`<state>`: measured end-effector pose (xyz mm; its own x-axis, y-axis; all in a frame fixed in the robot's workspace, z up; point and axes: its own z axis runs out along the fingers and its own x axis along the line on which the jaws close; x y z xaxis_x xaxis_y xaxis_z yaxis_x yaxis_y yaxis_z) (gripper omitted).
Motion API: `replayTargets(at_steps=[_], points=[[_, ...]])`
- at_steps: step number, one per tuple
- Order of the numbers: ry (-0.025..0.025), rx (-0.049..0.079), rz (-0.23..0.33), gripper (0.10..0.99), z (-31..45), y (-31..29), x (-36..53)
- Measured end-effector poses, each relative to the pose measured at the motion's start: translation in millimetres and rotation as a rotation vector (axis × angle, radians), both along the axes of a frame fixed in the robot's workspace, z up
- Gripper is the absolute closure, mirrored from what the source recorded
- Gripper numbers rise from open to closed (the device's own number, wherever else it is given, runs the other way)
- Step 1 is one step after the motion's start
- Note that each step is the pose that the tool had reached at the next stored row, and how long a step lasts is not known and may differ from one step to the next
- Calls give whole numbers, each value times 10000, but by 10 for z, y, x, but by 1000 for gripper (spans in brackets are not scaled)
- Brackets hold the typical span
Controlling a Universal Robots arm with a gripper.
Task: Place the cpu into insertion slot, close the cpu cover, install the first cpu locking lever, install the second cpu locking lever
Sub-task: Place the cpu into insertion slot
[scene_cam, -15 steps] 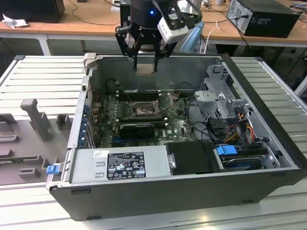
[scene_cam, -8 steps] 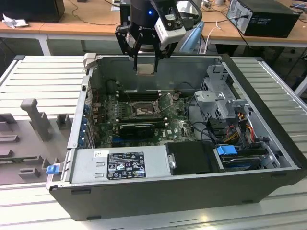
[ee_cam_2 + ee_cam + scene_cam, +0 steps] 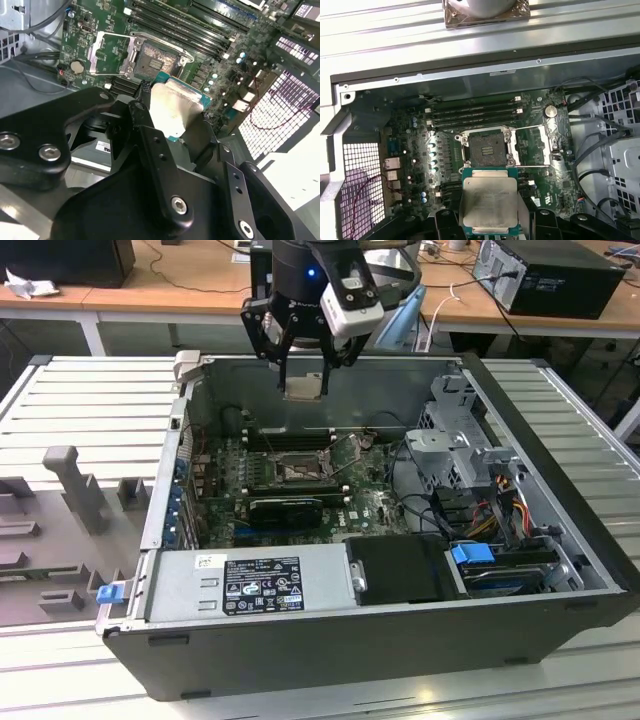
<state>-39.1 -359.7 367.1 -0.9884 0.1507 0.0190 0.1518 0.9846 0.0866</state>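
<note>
My gripper (image 3: 303,378) hangs over the open computer case, shut on the cpu (image 3: 303,389), a flat square chip with a pale silver top and a green rim. Both wrist views show the cpu (image 3: 176,106) (image 3: 489,201) pinched at two opposite edges by black fingers (image 3: 150,145). The insertion slot (image 3: 300,472) (image 3: 156,61) (image 3: 487,149) lies bare on the green board, straight below and well apart from the chip. Its dark pin field is exposed. The silvery cpu cover (image 3: 108,51) (image 3: 533,145) is swung open to one side of the slot.
The case walls (image 3: 330,635) ring the board. A grey power supply (image 3: 250,585) sits at the near side and a drive cage (image 3: 455,445) with cables on the exterior view's right. Memory slots (image 3: 475,112) run behind the socket. A grey fixture (image 3: 72,485) stands on the table at left.
</note>
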Motion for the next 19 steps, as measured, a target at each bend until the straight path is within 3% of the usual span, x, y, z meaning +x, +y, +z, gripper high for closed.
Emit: replayTargets(at_steps=[19], points=[[-2, -15, -1796, 565, -13, 0, 2]])
